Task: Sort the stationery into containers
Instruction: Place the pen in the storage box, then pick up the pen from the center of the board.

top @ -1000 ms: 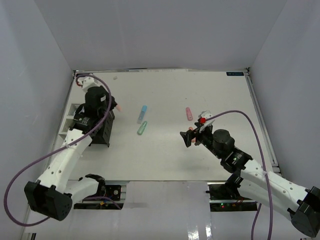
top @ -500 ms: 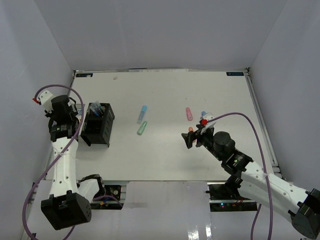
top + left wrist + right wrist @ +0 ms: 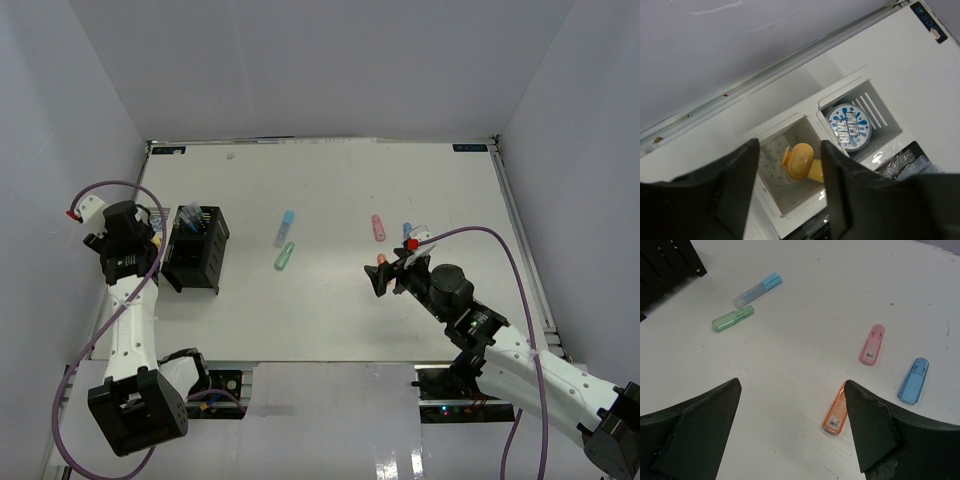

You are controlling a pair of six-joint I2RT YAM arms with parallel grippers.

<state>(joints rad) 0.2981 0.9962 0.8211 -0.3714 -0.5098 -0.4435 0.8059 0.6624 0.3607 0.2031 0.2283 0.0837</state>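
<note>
My left gripper hangs open over the white tray at the table's left edge. A yellow marker leans in the tray's nearer compartment, between my fingers with a gap on its left side. The blue-white roll lies in the other compartment. The black organizer stands just right of the tray with pens in it. My right gripper is open above the table, an orange marker by its right finger. Pink, blue, light blue and green markers lie loose.
The left arm covers most of the tray in the top view. White walls enclose the table on three sides, and a metal rail runs just behind the tray. The loose markers lie mid-table between the organizer and my right gripper.
My left arm has swung left from over the organizer to above the tray, and its jaws have opened around the yellow marker. The right arm has hardly moved.
</note>
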